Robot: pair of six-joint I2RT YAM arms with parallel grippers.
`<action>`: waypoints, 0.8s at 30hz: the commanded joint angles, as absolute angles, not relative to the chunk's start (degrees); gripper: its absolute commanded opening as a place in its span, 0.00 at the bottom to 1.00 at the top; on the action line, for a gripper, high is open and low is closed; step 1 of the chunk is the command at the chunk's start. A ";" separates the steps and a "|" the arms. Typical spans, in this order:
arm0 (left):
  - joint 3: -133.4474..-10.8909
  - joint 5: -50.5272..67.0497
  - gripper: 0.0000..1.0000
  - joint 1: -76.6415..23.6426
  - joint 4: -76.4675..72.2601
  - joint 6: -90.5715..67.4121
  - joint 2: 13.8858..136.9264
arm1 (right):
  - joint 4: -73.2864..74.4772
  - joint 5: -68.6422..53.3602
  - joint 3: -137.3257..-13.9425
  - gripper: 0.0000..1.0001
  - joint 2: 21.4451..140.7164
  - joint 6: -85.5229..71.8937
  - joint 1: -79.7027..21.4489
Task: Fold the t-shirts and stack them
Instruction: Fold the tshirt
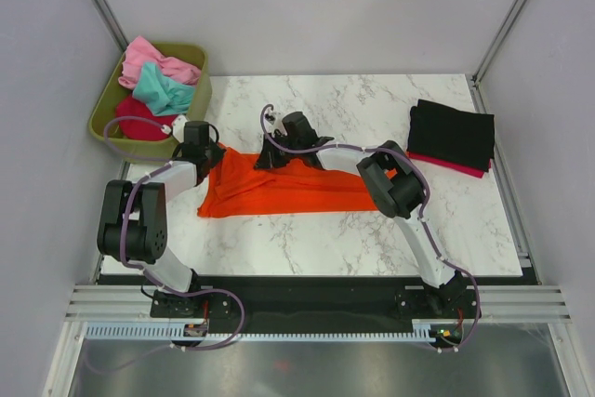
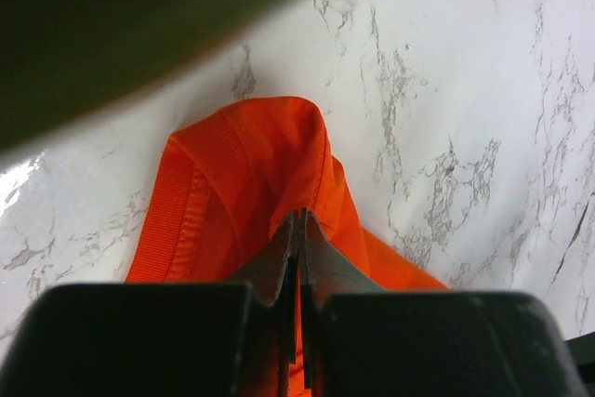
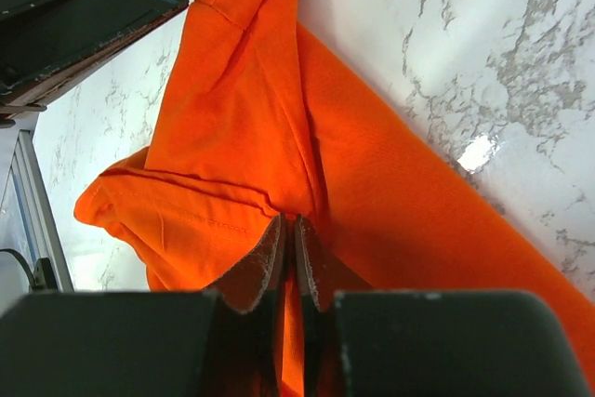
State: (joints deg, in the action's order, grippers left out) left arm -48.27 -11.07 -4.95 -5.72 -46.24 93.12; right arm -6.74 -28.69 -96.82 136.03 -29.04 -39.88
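A large bright orange t-shirt [image 1: 279, 191] lies bunched in a long strip on the marble table [image 1: 372, 230]. My left gripper [image 1: 214, 152] is at the shirt's left end, shut on a fold beside the ribbed collar [image 2: 172, 220]; its tips [image 2: 302, 218] meet with orange cloth [image 2: 270, 165] between them. My right gripper [image 1: 275, 157] is at the shirt's upper edge near the middle, shut on a gathered fold [image 3: 290, 222] of the orange cloth [image 3: 232, 118]. Folded black t-shirts [image 1: 453, 132] lie stacked at the far right on a crimson one [image 1: 444, 165].
An olive-green bin [image 1: 200, 90] stands off the table's far left corner, holding pink [image 1: 153, 64], teal [image 1: 164, 92] and dark red [image 1: 139, 118] shirts. The bin's wall looms dark at the top left of the left wrist view [image 2: 112, 25]. The table's metal edge rails [image 1: 507, 192] run along the right side.
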 commanded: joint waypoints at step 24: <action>-49.75 -5.98 0.56 -4.57 -1.23 -43.68 94.57 | -17.05 -39.64 -80.86 0.07 122.61 -29.27 -40.17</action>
